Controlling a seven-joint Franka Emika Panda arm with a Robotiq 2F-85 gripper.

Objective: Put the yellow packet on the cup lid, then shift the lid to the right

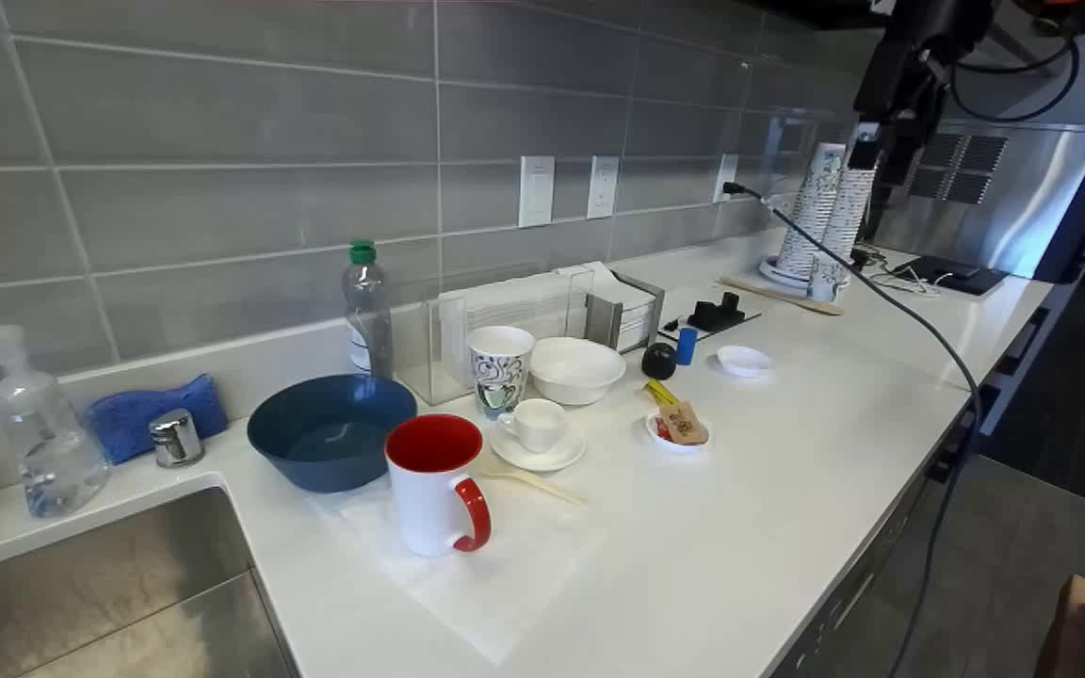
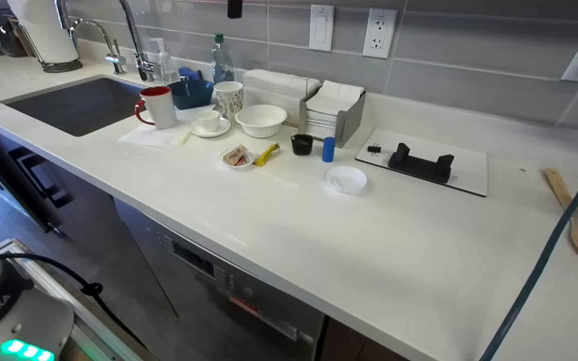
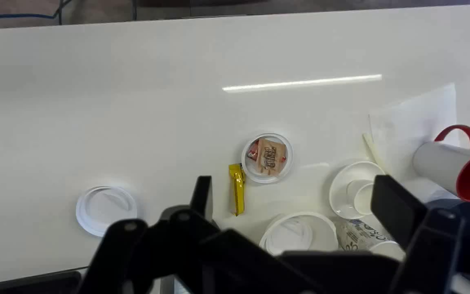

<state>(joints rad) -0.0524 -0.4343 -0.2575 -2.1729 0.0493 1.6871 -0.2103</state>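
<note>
"Soap dispenser (image 1: 53, 457), far left in an exterior view, then the steel sink (image 1: 109, 612) just in front of it, and a blue sponge (image 1: 123, 424)."

"And next along the counter (image 1: 740, 499)?"

"A dark blue bowl (image 1: 331, 426), with a green-capped bottle (image 1: 368, 311) just behind it. After that the red-and-white mug (image 1: 422, 508), upright on a thin white sheet (image 1: 495, 603)."

"I can make out a patterned paper cup (image 1: 499, 377) past the mug."

"Yes, and in front of it a small white cup (image 1: 540, 427), standing on its saucer (image 1: 547, 462). A white bowl (image 1: 585, 389) is just to the right, with napkins (image 1: 635, 315) in a grey holder (image 1: 605, 325) behind."

"So where is the yellow packet (image 3: 238, 191)?"

"There: it lies on the counter, one end right at the rim of the cup lid (image 3: 251, 169). Whether the two touch, I can't tell. The cup lid holds a brown paper sachet (image 3: 271, 157) and something red (image 3: 253, 152), partly covered by the sachet."

"What stands to the right of those?"

"A small black object (image 1: 658, 361) I can't identify, a blue cylinder (image 1: 686, 347), a black stand (image 1: 720, 315), a second lid (image 1: 743, 361) lying flat, a wooden spoon (image 1: 801, 300), then tall stacks of paper cups (image 1: 811, 212)."

"And the robot's gripper (image 1: 880, 162)?"

"Up high, over at the right end. The wrist view shows its two fingers spread well apart, and through the gap I see the yellow packet down on the counter."
</note>
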